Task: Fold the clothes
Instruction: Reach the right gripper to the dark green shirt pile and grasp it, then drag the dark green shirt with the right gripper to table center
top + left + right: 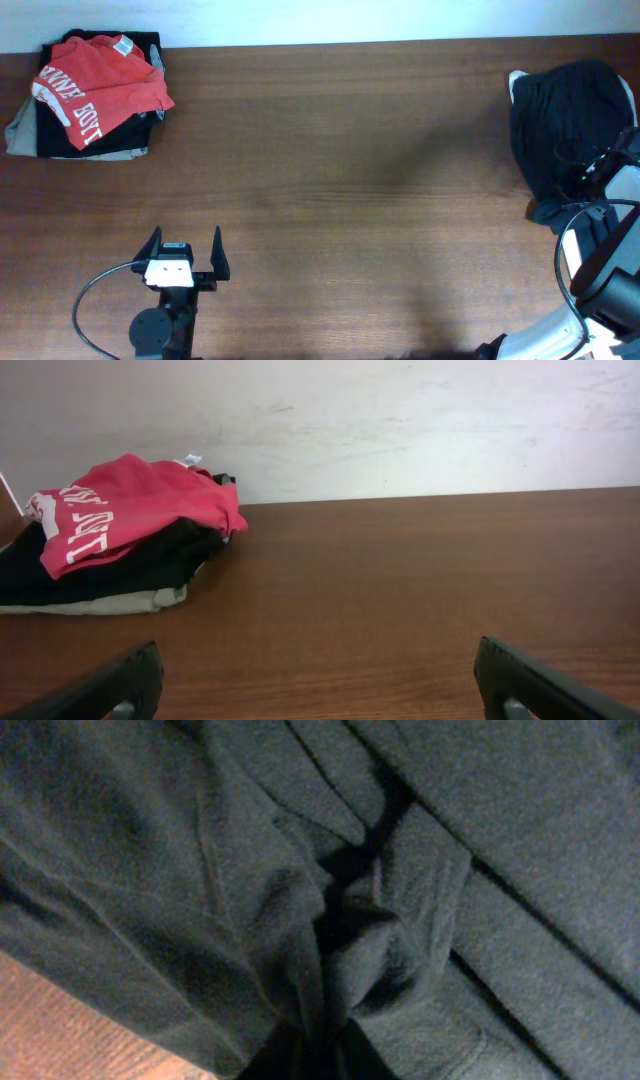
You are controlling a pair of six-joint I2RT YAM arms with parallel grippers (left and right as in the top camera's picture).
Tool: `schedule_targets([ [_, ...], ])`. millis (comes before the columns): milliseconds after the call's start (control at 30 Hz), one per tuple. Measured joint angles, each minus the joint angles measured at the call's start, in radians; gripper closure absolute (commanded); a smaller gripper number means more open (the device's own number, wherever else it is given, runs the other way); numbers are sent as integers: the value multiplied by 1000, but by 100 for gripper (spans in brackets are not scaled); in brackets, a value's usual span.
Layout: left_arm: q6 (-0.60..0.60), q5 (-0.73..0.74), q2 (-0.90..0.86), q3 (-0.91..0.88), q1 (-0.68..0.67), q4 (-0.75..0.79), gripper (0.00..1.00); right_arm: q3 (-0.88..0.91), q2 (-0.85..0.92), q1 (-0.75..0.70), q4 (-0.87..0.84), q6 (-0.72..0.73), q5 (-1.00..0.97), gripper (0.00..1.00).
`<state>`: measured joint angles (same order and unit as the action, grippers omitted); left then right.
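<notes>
A: Dark wood surface (340, 190), white wall (420, 420) along the far edge. Pincer status?

B: left pincer (186, 242): jaws spread wide. It sits near the front edge on the left side, facing the wall. Both fingers (110, 685) show at the bottom corners of its wrist view, with bare wood between them.

A: And the other one?

B: right pincer (600, 165) is down on the T-shirt (565, 110) at the right edge. Its wrist view is filled with dark cloth, folds puckering toward bottom centre. Fingers are dark on dark, but they are nearly shut on the cloth.

A: T-shirt condition?

B: Crumpled heap at the far right of the surface, toward the back. Plain dark side is up. A sliver of wood shows at the lower left of the right wrist view, so the cloth edge is just beside the pincer.

A: What else is on there?

B: A pile (60, 143) in the back-left corner, well apart from both pincers. Red shirt (95, 85) with white lettering is on top, a black garment (130, 565) under it, and a tan garment (100, 602) at the bottom. It sits left of centre in the left wrist view.
</notes>
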<state>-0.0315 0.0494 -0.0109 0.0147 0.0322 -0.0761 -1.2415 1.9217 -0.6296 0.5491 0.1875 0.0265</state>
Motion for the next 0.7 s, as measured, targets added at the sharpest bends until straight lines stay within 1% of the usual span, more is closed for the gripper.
schedule_targets([
  [33, 0, 0, 0, 0, 0, 0, 1, -6, 0, 0, 10, -1, 0, 96],
  [100, 0, 0, 0, 0, 0, 0, 1, -36, -13, 0, 28, -1, 66, 96],
  [200, 0, 0, 0, 0, 0, 0, 1, -68, -130, 9, 19, 16, 316, 96],
  [233, 0, 0, 0, 0, 0, 0, 1, -83, -185, 38, 15, 24, 391, 96],
  [267, 0, 0, 0, 0, 0, 0, 1, -83, -204, 65, 18, 24, 402, 96],
  [300, 0, 0, 0, 0, 0, 0, 1, -84, -245, 172, 18, 27, 434, 96],
  [367, 0, 0, 0, 0, 0, 0, 1, -87, -283, 444, -14, 50, 500, 96],
  [400, 0, 0, 0, 0, 0, 0, 1, -87, -283, 513, -26, 57, 512, 96],
  [467, 0, 0, 0, 0, 0, 0, 1, -87, -283, 800, -122, 98, 534, 96],
  [533, 0, 0, 0, 0, 0, 0, 1, -89, -283, 998, -201, 131, 544, 96],
  [567, 0, 0, 0, 0, 0, 0, 1, -89, -284, 1118, -231, 150, 539, 96],
  [600, 0, 0, 0, 0, 0, 0, 1, -89, -284, 1176, -234, 157, 533, 95],
  [633, 0, 0, 0, 0, 0, 0, 1, -89, -285, 1202, -236, 158, 526, 87],
  [667, 0, 0, 0, 0, 0, 0, 1, -89, -285, 1244, -232, 157, 517, 83],
  [700, 0, 0, 0, 0, 0, 0, 1, -89, -285, 1277, -227, 154, 513, 83],
])
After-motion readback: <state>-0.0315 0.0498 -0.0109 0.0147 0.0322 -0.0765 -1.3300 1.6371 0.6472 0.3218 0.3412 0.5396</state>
